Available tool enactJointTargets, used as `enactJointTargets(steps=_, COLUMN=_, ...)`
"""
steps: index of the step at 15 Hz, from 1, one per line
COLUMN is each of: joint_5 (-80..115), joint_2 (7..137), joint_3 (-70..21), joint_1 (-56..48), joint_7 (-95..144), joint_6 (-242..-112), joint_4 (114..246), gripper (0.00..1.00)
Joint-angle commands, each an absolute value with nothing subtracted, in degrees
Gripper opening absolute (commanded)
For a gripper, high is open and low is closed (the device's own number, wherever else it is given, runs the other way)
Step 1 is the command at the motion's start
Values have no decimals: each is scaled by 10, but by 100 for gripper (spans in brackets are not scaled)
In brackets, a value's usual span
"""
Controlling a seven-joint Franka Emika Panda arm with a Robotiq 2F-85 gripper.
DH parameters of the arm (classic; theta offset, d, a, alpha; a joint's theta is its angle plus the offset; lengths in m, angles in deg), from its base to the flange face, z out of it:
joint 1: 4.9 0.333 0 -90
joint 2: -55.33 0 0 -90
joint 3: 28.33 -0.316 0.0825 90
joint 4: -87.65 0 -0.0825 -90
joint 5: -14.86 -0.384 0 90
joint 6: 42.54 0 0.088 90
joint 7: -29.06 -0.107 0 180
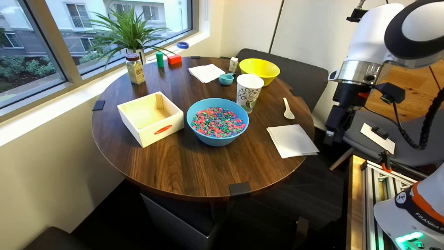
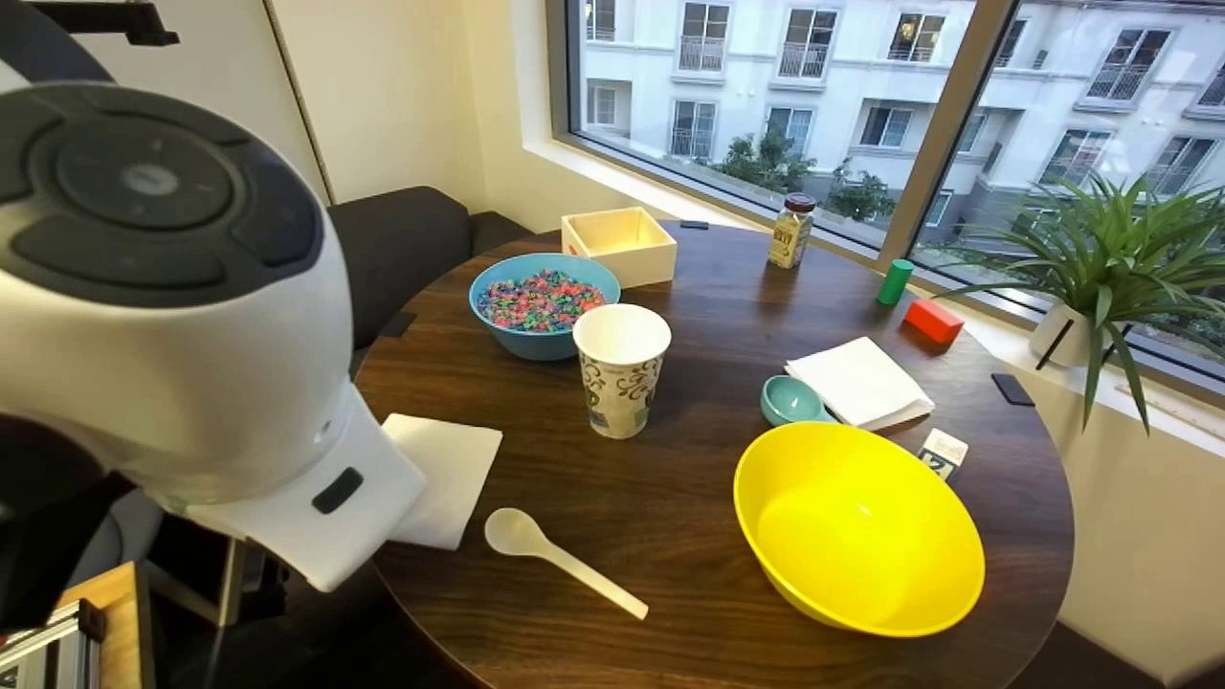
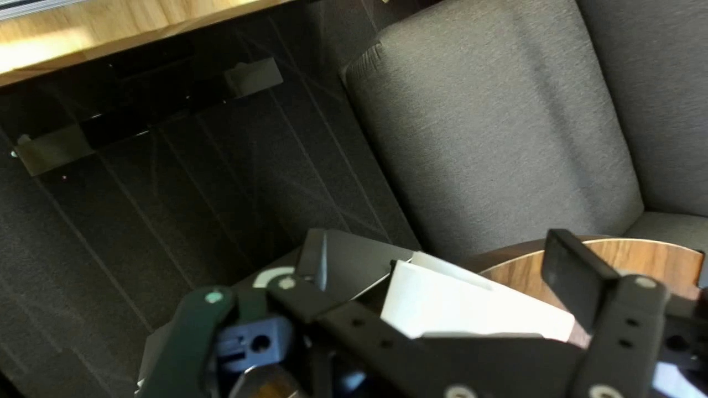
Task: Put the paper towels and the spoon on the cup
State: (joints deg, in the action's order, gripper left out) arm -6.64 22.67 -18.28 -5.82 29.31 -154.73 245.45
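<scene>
A: Where is the cup (image 1: 249, 94)?

B: The cup stands upright on the dark wooden counter (image 1: 187, 163). In an exterior view it is a little right of the middle. It is tall and white, with a curly pattern.

A: And the spoon (image 1: 288, 110)?

B: It lies flat, to the right of the cup and well apart from it. Its rounded end is toward the near side, its handle toward the far side.

A: What about the paper towels (image 1: 293, 140)?

B: They lie near the spoon, on the near right part of the counter, and they reach a little over its edge. Another pile of paper towels (image 1: 207, 73) is on the far side, to the left of the cup.

A: How is the end effector (image 3: 437, 262)?

B: In the wrist view its jaws are spread wide. In an exterior view it hangs to the right of the counter.

A: What is around the cup?

B: Just beside it, on the left and nearer, is the blue bowl (image 1: 216, 141) with coloured bits (image 1: 218, 122) inside; whether the two touch, I cannot tell. The yellow bowl (image 1: 258, 67) sits farther and slightly right, near the teal scoop (image 1: 226, 79) and a small white box (image 1: 233, 64).

A: And beyond these?

B: On the left there is a wooden box (image 1: 147, 135). Farther on the left I see a jar (image 1: 135, 71), a green cylinder (image 1: 160, 59) and a red block (image 1: 174, 59). A plant (image 1: 133, 33) stands on the window sill (image 1: 41, 110) beyond them.
</scene>
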Motion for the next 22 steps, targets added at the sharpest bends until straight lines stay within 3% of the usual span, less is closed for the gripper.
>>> enactJointTargets(steps=1, joint_5=-96, joint_2=268, joint_3=-182, joint_1=-59, joint_7=342, joint_6=-1563, joint_4=2454, gripper=100)
enactJointTargets(steps=16, joint_5=-229, joint_2=346, joint_3=-172, joint_1=-49, joint_7=514, joint_6=-1649, joint_4=2452, gripper=100)
enactJointTargets(steps=19, joint_5=-241, joint_2=352, joint_3=-173, joint_1=-52, joint_7=527, joint_6=-1648, joint_4=2453, gripper=84)
enactJointTargets(steps=22, joint_5=-245, joint_2=355, joint_3=-173, joint_1=-55, joint_7=532, joint_6=-1646, joint_4=2454, gripper=56)
